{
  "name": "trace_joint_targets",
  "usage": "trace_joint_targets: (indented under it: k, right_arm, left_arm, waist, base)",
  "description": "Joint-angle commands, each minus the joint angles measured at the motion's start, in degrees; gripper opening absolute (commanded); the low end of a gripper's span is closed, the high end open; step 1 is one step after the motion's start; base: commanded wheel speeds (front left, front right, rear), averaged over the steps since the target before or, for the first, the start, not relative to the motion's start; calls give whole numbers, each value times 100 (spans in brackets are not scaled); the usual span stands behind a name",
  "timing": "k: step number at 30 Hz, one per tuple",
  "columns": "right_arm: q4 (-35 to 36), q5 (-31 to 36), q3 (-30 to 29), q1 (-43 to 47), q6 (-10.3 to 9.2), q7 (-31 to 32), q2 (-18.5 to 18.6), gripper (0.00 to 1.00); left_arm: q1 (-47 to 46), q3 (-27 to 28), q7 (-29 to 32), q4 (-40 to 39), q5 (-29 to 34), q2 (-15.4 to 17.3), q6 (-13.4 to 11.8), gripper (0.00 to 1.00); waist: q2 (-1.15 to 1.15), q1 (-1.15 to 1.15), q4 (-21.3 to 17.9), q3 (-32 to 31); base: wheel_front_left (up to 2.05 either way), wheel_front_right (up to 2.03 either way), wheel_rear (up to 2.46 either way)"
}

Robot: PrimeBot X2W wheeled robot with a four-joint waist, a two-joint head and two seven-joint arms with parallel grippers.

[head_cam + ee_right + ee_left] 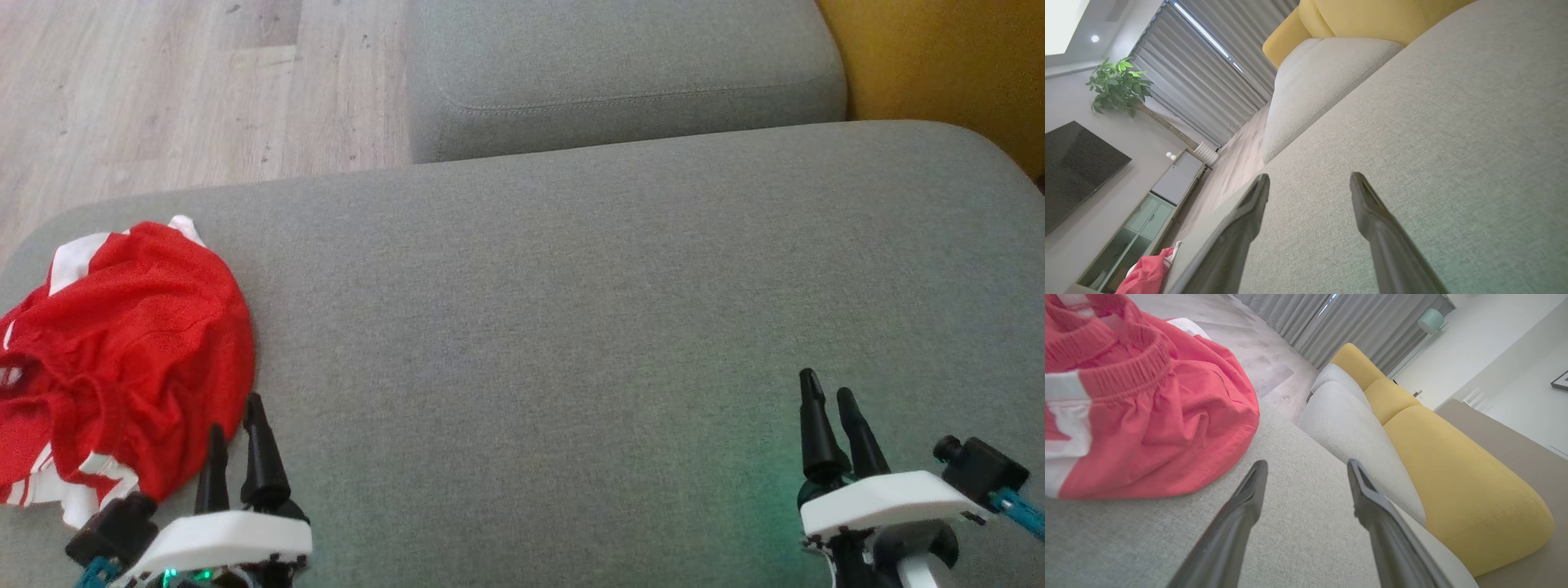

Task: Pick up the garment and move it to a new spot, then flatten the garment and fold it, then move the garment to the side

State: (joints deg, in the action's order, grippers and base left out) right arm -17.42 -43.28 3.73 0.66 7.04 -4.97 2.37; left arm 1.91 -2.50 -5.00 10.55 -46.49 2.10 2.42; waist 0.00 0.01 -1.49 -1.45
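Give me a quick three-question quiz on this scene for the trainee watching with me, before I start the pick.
1. True or false: the red garment lies flat and folded on the grey cushion.
2. Which is nearer the garment? A. left gripper B. right gripper
3. Fill in: the fingers of both grippers are ___, holding nothing.

Key: 1 false, it is crumpled at the cushion's left end; 2 A; 3 open.

The garment (122, 343) runs past the head view's left edge — partly cut off.
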Motion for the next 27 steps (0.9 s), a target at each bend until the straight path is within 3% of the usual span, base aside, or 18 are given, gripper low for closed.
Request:
trace_joint_targets:
  k: [1,27]
  right_arm:
    - [226,202,127,-293,33,-81,34,100]
    - [300,2164,436,-333,39,-537,43,100]
  left_arm:
    - [-88,45,-71,-247,189,56,-34,100]
    - [-27,-125,-530,-393,2195,66,-279,100]
  waist:
    - [0,0,-1,-2]
    - [0,0,16,-31]
  base:
    - [0,0,0]
    - [0,0,0]
